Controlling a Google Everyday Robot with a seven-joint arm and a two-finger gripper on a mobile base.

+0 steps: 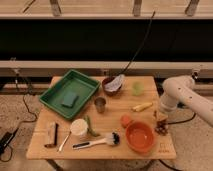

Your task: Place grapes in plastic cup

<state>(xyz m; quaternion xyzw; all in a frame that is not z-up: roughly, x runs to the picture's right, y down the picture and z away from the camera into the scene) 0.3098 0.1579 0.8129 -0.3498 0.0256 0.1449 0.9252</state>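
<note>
The grapes hang from the gripper at the right of the table (60, 150). They are clamped.

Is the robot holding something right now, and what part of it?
Yes, the grapes, by the top of the bunch. The gripper hangs at the right edge of the table, just above the grapes.

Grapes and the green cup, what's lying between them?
In the camera view, a yellow banana-like piece lies between the grapes and the plastic cup. The gripper hangs by the grapes.
</note>
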